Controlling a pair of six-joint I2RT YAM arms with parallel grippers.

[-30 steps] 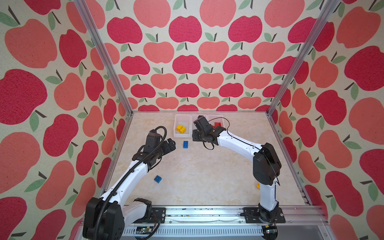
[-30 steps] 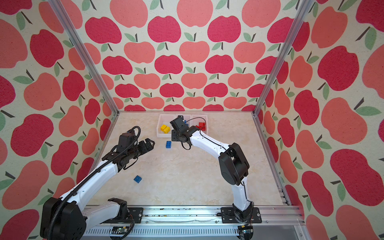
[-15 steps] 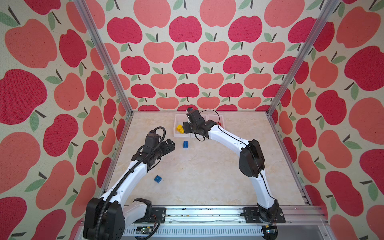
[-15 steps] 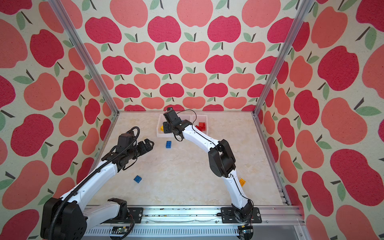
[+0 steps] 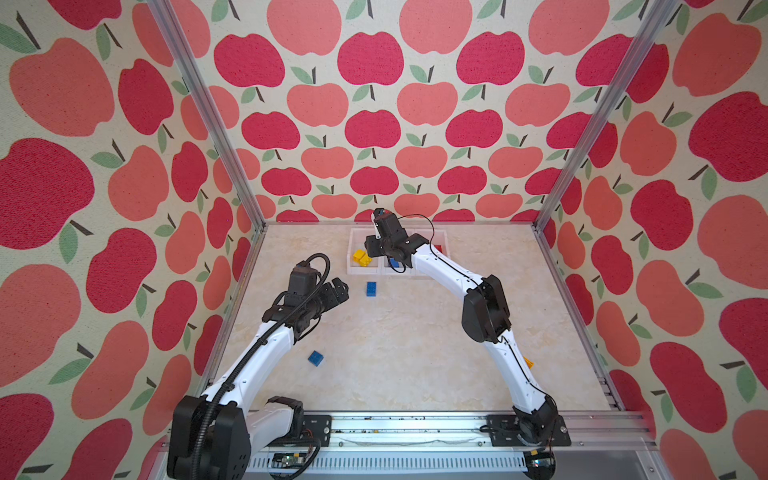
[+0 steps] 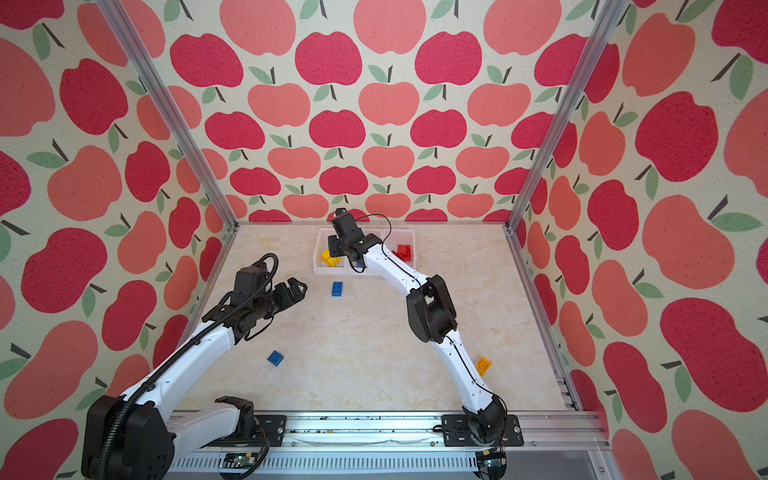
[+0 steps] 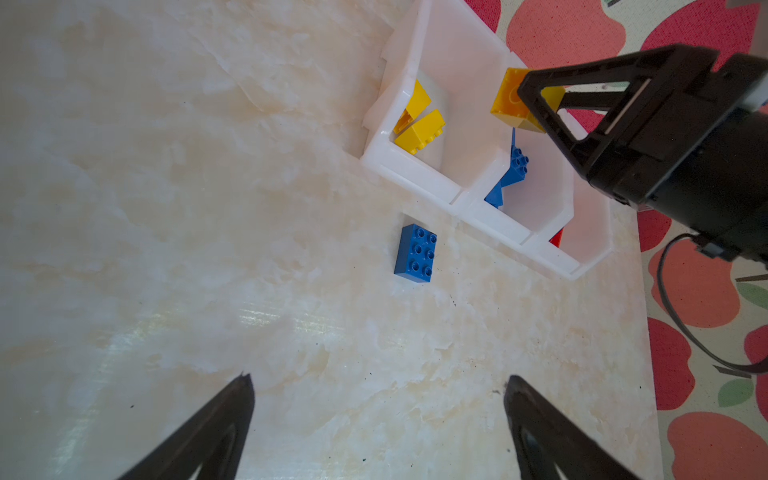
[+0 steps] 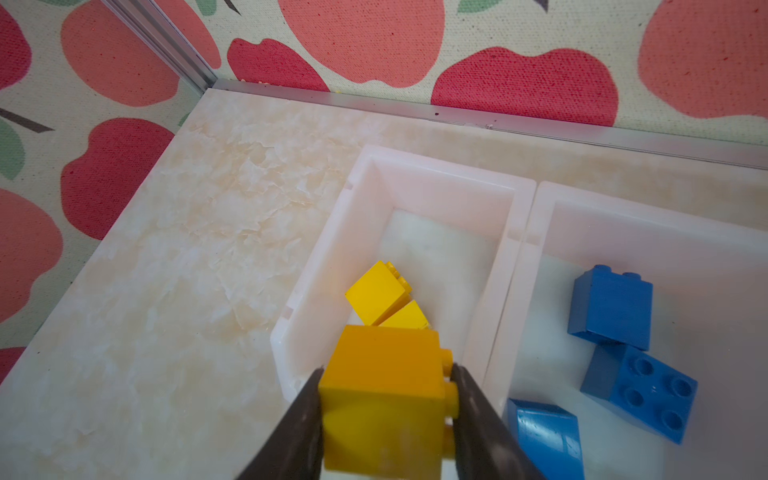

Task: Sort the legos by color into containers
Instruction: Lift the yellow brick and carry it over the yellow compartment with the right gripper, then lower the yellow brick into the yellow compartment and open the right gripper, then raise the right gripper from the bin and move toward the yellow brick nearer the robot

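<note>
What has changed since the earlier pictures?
The right pincer, shut on a yellow brick, swung leftward in the top views, toward the yellow bin. Nothing was grasped or released. The left pincer stayed open and still; the oblong blue brick and square blue brick did not move.

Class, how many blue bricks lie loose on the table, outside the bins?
2: an oblong blue brick in front of the bins, a square blue brick near the left arm. Others may be hidden.

Nothing legible from where I stand: no text, label, brand, number or sign can be read in any of the views.
</note>
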